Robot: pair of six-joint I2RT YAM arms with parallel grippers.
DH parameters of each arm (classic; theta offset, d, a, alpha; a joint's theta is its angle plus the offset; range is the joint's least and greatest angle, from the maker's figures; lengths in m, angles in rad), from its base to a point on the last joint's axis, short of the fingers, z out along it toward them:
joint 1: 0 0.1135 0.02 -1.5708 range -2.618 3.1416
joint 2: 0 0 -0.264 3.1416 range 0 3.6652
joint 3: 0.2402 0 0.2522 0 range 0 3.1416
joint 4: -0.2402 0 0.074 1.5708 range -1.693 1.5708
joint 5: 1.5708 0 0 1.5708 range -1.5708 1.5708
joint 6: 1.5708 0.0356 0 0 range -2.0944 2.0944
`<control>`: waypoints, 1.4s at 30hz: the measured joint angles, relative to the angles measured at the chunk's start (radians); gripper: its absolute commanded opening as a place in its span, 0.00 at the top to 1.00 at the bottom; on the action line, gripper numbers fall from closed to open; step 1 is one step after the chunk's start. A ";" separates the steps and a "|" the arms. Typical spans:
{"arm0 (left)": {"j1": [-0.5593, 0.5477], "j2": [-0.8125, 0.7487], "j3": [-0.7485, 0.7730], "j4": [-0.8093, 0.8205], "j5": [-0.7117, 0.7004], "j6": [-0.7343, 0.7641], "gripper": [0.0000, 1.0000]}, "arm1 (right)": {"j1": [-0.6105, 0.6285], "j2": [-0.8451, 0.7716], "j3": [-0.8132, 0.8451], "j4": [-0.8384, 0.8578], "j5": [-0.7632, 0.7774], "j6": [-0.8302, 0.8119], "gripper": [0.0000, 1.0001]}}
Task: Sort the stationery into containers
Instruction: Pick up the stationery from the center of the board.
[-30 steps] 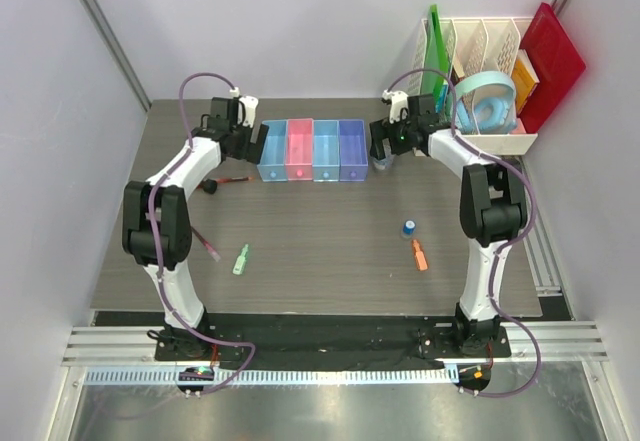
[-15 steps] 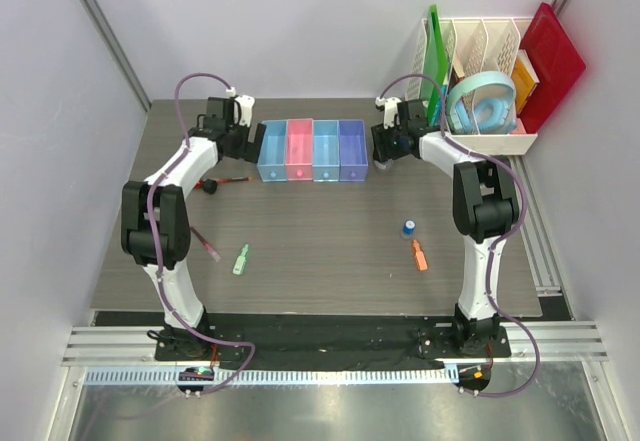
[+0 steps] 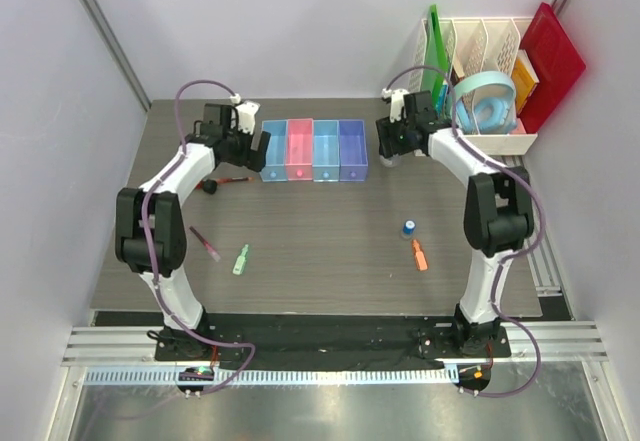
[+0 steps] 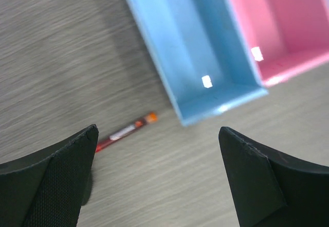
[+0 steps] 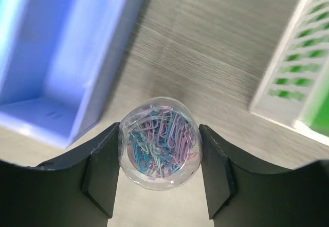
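Dark wood-grain tabletop (image 3: 320, 281) lay before you. Nearest your side, the orange marker (image 3: 418, 255) rested just beside the tiny blue-capped piece (image 3: 408, 228) on the right. On the left, the light green marker (image 3: 241, 259) sat near the dark red pen (image 3: 205, 244).

Farther back, a red pen with an orange tip (image 4: 125, 132) lay near the front corner of the first light-blue bin (image 4: 154, 47). Your left gripper (image 4: 158, 130) hung above that spot, fingers spread wide, holding nothing. That bin and the pink bin (image 4: 288, 26) showed bare floors, as did the purple-blue bin (image 5: 61, 57). The second light-blue bin (image 3: 326, 149) was too small to judge.

Your right gripper (image 5: 159, 150) was clamped on a clear round tub (image 5: 159, 102) filled with purple, blue and pink paper clips (image 5: 149, 134). The tub sat between the purple-blue bin and the white rack (image 5: 293, 67).
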 measured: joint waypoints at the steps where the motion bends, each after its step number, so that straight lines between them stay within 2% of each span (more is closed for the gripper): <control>1: 0.000 -0.017 -0.014 -0.001 0.034 0.006 0.00 | 0.000 -0.037 -0.002 -0.016 -0.005 0.005 0.69; 5: 0.000 -0.105 -0.081 0.007 0.211 0.027 0.00 | 0.000 -0.192 -0.002 -0.042 -0.068 0.040 0.69; 10: -0.002 -0.233 -0.196 0.065 0.504 0.007 0.00 | -0.001 -0.329 -0.002 -0.039 -0.282 0.118 0.69; 15: -0.023 -0.311 -0.274 0.171 0.757 -0.064 0.00 | -0.001 -0.310 -0.020 0.016 -0.570 0.253 0.70; 18: -0.058 -0.351 -0.315 0.234 0.858 -0.084 0.00 | -0.001 -0.255 -0.051 0.115 -0.737 0.387 0.70; 20: -0.092 -0.370 -0.340 0.270 0.904 -0.083 0.00 | -0.001 -0.209 -0.089 0.255 -0.838 0.519 0.70; 24: -0.147 -0.377 -0.378 0.336 0.938 -0.082 0.00 | -0.001 -0.138 -0.210 0.725 -0.977 0.939 0.70; 27: -0.166 -0.377 -0.416 0.393 0.936 -0.084 0.00 | -0.001 -0.060 -0.227 1.118 -1.032 1.278 0.70; 30: -0.171 -0.380 -0.448 0.448 0.919 -0.087 0.00 | 0.000 -0.016 -0.231 1.364 -1.060 1.493 0.70; 33: -0.172 -0.392 -0.480 0.512 0.877 -0.093 0.00 | 0.001 -0.012 -0.256 1.504 -1.080 1.608 0.70; 36: -0.177 -0.414 -0.509 0.576 0.811 -0.109 0.00 | 0.009 -0.012 -0.290 1.585 -1.088 1.656 0.70; 39: -0.180 -0.428 -0.525 0.651 0.738 -0.134 0.00 | 0.028 -0.019 -0.328 1.594 -1.091 1.640 0.70; 42: -0.186 -0.429 -0.534 0.724 0.675 -0.167 0.00 | 0.056 -0.045 -0.367 1.514 -1.092 1.552 0.70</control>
